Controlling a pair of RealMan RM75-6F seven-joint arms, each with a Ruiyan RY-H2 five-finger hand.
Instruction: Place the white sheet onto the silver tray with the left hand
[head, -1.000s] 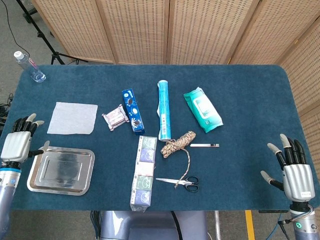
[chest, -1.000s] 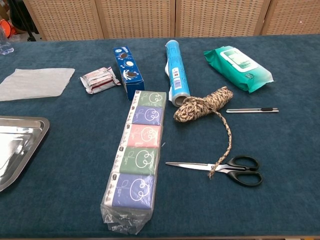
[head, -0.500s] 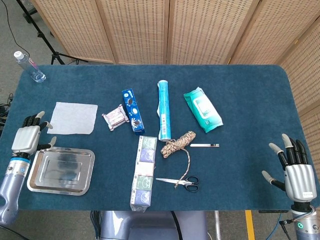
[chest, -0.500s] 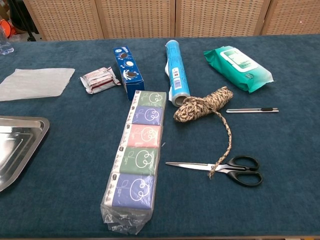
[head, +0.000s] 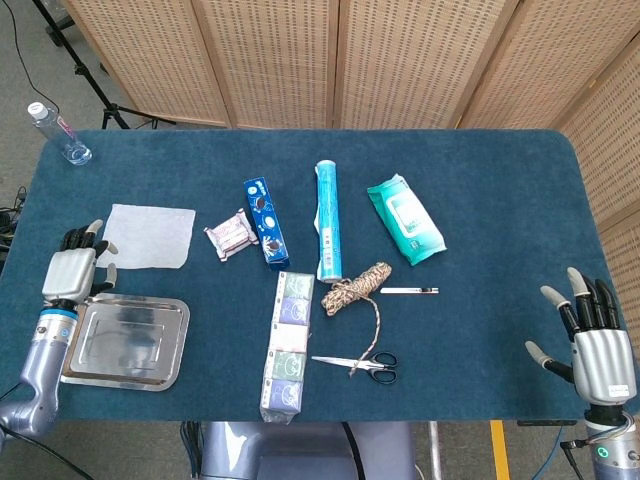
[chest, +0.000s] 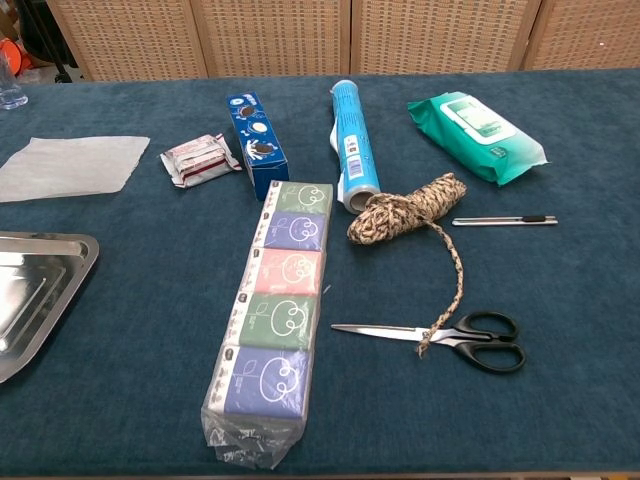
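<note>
Hovering left hand (head: 72, 272) beside sheet (head: 148, 236), fingers apart, holding nothing; risking thin sheet crumpling or sliding on cloth, missing tray (head: 160, 368).

You see both views bright and evenly lit, with soft diffuse light from above. Shadows on the desk (head: 480, 180) are faint and short. The tray (head: 122, 340) throws pale glare in the head view, and its rim gleams in the chest view. Focus is sharp throughout. The chest view bows slightly at its edges.
</note>
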